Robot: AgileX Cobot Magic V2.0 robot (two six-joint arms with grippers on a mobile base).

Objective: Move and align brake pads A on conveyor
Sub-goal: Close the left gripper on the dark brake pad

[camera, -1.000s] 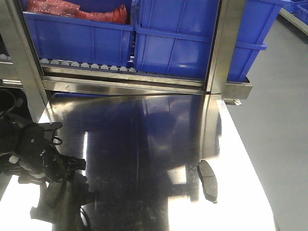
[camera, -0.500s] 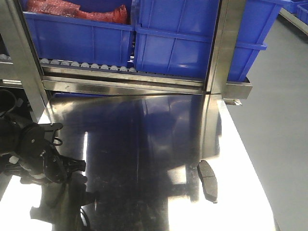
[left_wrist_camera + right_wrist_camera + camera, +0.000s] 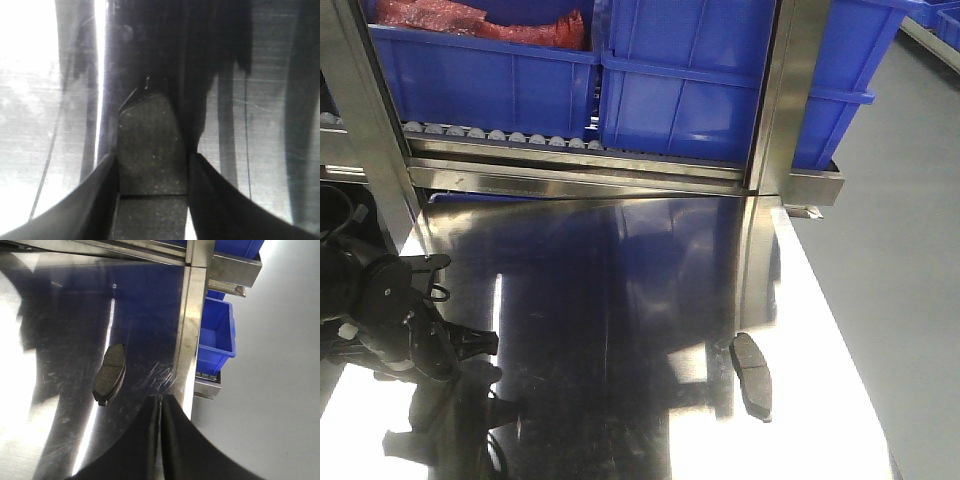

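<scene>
In the left wrist view my left gripper (image 3: 152, 157) is shut on a dark-grey brake pad (image 3: 150, 127), a finger pressing each long side. The pad's groove runs across between the fingers, and its rounded end points out over the shiny steel tabletop (image 3: 260, 110). From the front, the left arm (image 3: 395, 305) sits low at the table's left edge. A second brake pad (image 3: 751, 374) lies flat near the table's right edge. It also shows as the pad (image 3: 109, 372) up and left of my right gripper (image 3: 161, 400), which is shut on nothing. The conveyor is behind the tabletop.
Blue plastic bins (image 3: 690, 80) stand on a metal roller track (image 3: 500, 135) behind the tabletop, one holding red material (image 3: 470, 20). A steel upright (image 3: 785, 90) rises at the back right. Grey floor (image 3: 910, 300) lies past the table's right edge, with a lower blue bin (image 3: 215, 330) there.
The left arm has shifted only slightly at the table's left edge. The pad on the right lies where it was.
</scene>
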